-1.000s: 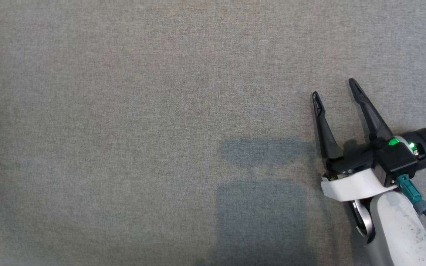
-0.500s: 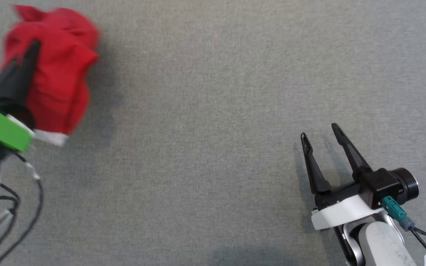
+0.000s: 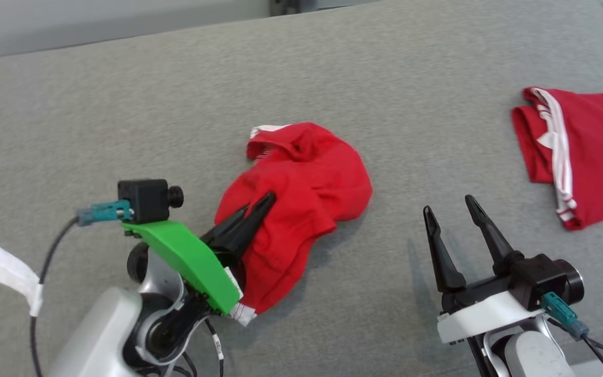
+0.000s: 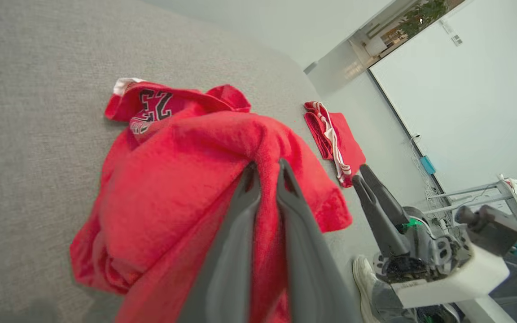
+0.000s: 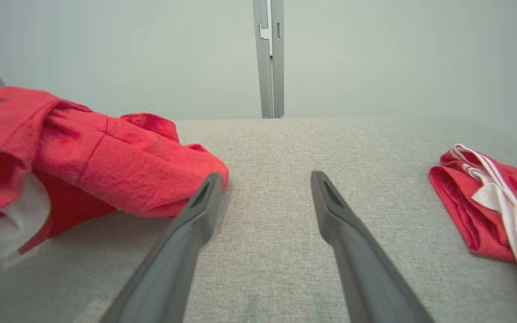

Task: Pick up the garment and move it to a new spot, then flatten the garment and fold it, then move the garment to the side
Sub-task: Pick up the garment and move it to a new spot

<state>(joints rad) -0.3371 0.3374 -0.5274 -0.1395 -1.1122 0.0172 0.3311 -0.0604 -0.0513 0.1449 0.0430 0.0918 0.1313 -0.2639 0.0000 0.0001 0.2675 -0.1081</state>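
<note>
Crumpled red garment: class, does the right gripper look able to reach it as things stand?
Probably yes. The right gripper, jaws open, sits beside the crumpled red garment with bare grey surface between them; the left gripper pinches its other side.

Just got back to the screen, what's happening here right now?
The left hand is shut on a fold of the crumpled red garment, which is bunched up near the middle of the grey surface and not yet flattened. The right hand is open and empty, over bare surface to the garment's right. A second red garment lies folded at the far right, apart from both hands.
</note>
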